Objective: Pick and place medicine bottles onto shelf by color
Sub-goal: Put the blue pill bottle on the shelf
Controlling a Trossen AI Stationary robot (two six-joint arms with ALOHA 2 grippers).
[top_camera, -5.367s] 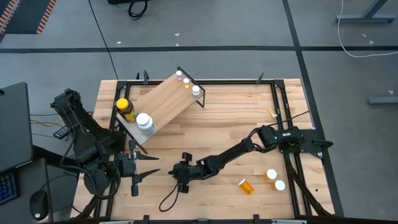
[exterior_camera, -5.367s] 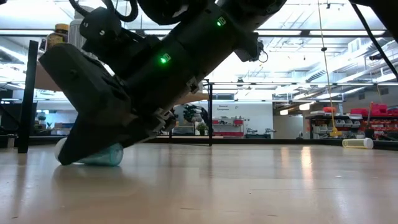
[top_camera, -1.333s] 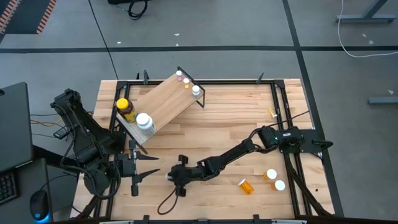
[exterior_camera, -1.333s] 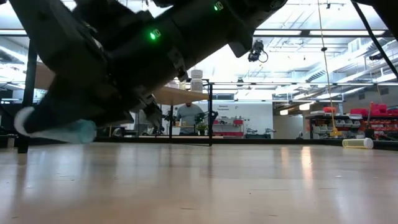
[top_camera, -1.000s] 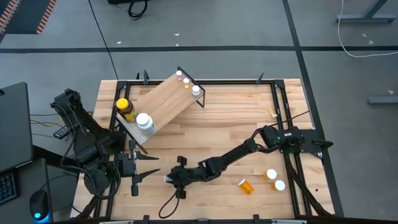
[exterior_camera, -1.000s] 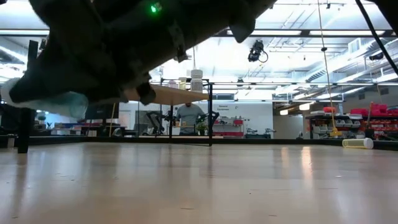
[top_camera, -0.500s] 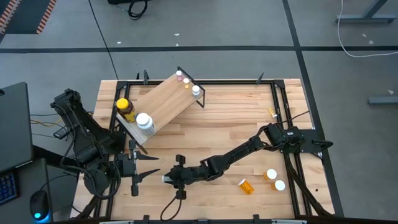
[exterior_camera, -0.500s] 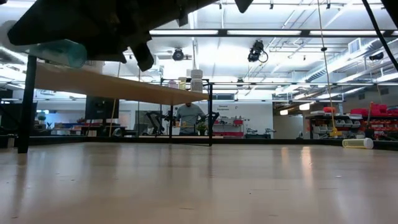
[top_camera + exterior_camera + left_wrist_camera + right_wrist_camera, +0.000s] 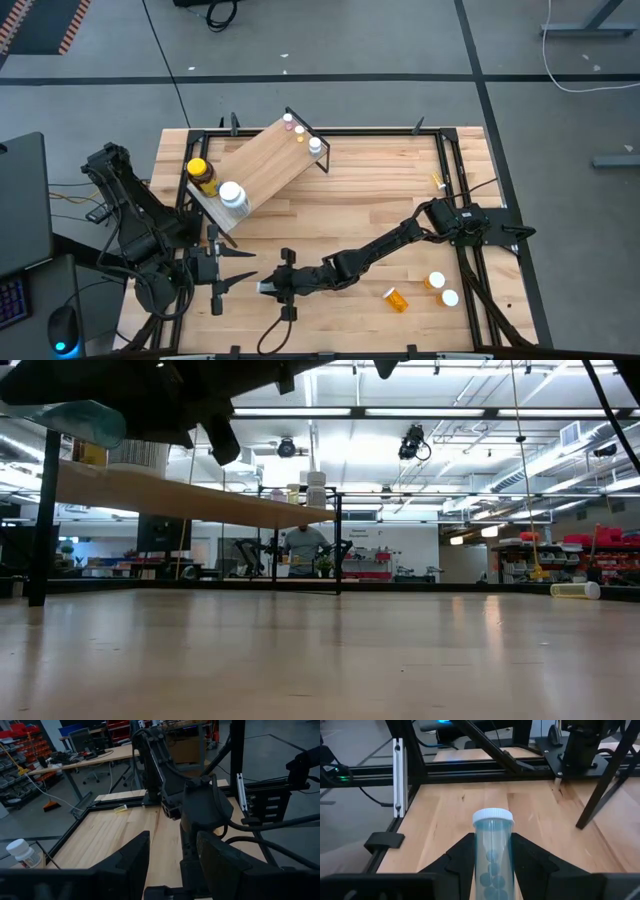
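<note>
Right gripper (image 9: 492,865) grips a pale teal, white-capped clear plastic vial (image 9: 493,847) between narrowly closed fingers, lifted off the butcher-block table (image 9: 380,205). The vial's long axis runs straight out along the fingers, cap leading. From this gripper, the light plywood shelf on its thin black frame (image 9: 262,160) lies up and away toward the table's far left. Left gripper (image 9: 232,268) waits close beside, jaws partly apart, holding nothing.

Workshop; parts bins (image 9: 20,762), workbenches (image 9: 95,757)
</note>
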